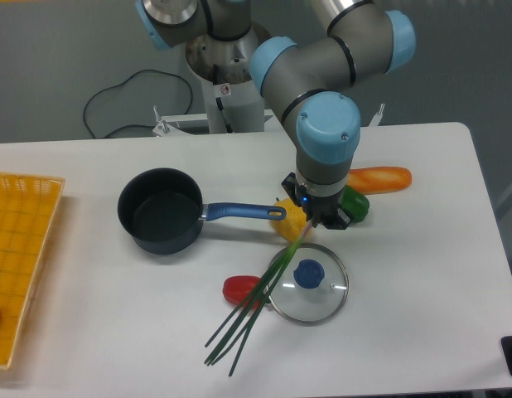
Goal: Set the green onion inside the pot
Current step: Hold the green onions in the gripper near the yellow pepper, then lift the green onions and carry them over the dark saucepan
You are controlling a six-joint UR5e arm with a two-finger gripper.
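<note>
The green onion (248, 319) is a bundle of thin dark-green stalks. It slants from its pale end under my gripper (308, 230) down and to the left, and its tips fan out near the table's front. My gripper points straight down and looks shut on the onion's pale end, though its fingers are mostly hidden under the wrist. The stalks cross the edge of a glass lid and a red vegetable. The pot (156, 240), dark navy with a long blue handle (239, 212), stands empty to the left of the gripper, and its handle points toward the gripper.
A glass lid with a blue knob (308, 274) lies just below the gripper. A yellow vegetable (287, 222), a green bell pepper (356, 204) and an orange carrot (379, 178) crowd around the gripper. The red vegetable (237, 288) lies under the stalks. A yellow basket (20, 249) sits at the left edge.
</note>
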